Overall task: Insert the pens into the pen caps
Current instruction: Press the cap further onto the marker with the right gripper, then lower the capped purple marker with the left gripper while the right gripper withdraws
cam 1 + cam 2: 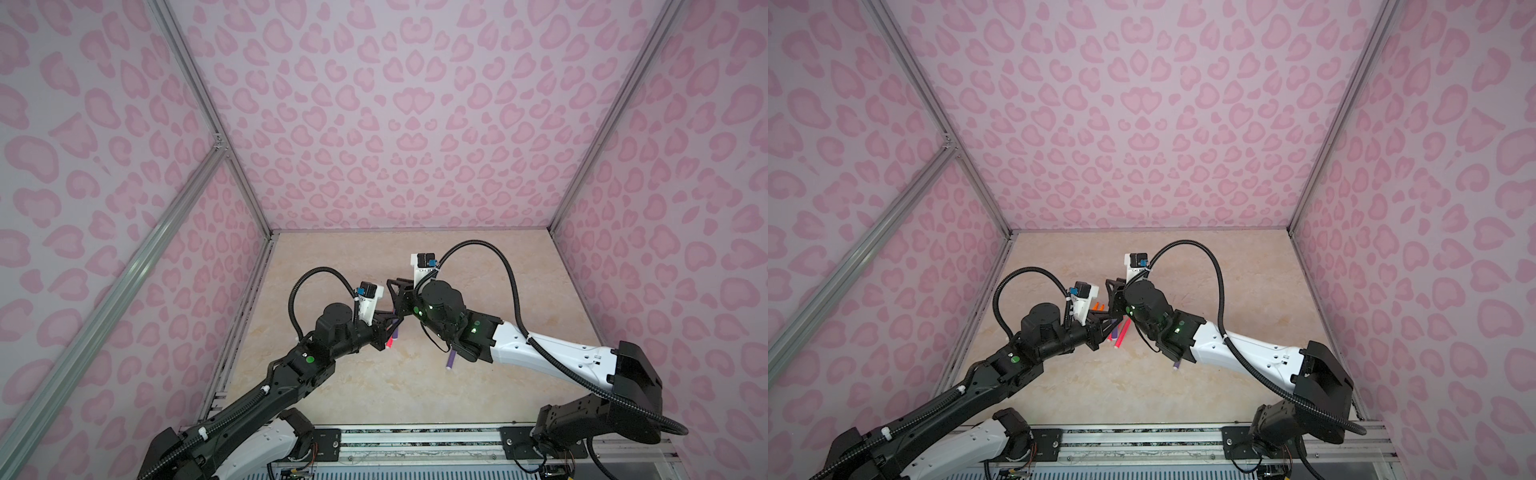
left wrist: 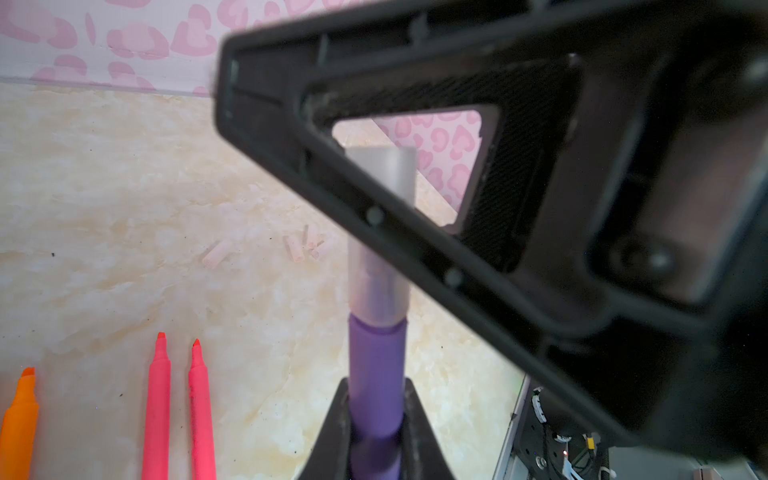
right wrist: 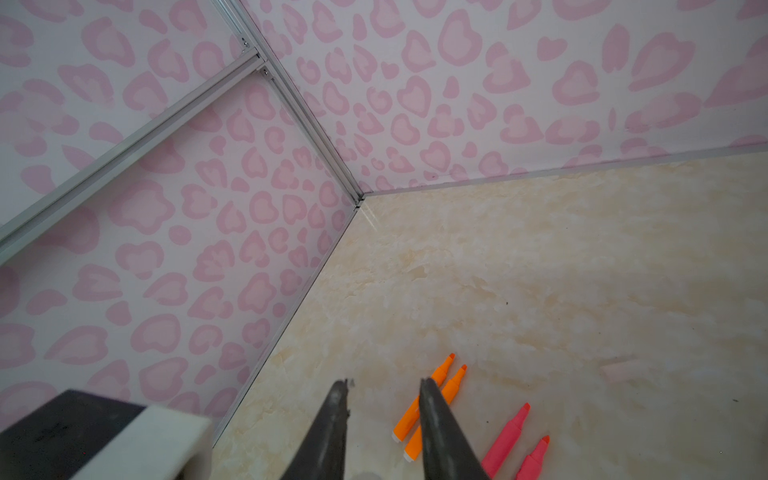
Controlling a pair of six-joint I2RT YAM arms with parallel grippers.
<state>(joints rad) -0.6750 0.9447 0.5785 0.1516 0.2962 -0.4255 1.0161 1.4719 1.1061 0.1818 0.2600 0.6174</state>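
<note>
much of the left wrist view is blocked by a blurred black finger (image 2: 519, 174) of the right pincer (image 3: 384, 381), a hollow triangular frame. through its opening only the upper part of a cap (image 2: 379, 282) is seen, a frosted pale tube set over the tip of the purple pen (image 2: 376, 357). that smooth round pen is clamped by the left pincer (image 2: 376, 392), its lower end cut off at the frame edge. the right pincer's jaws are seen standing apart, but whether the cap is gripped cannot be told. beside the purple pen, on the marbled beige table (image 2: 124, 187), pink pens (image 2: 157, 399) with chisel tips are laid side by side; farther out an orange pen (image 2: 20, 415) is cropped. beyond the purple pen's tip, loose caps (image 2: 216, 253) are scattered, faint against the table. a second purple pen (image 1: 451, 359) is half hidden under the right arm, apart from the held one.
</note>
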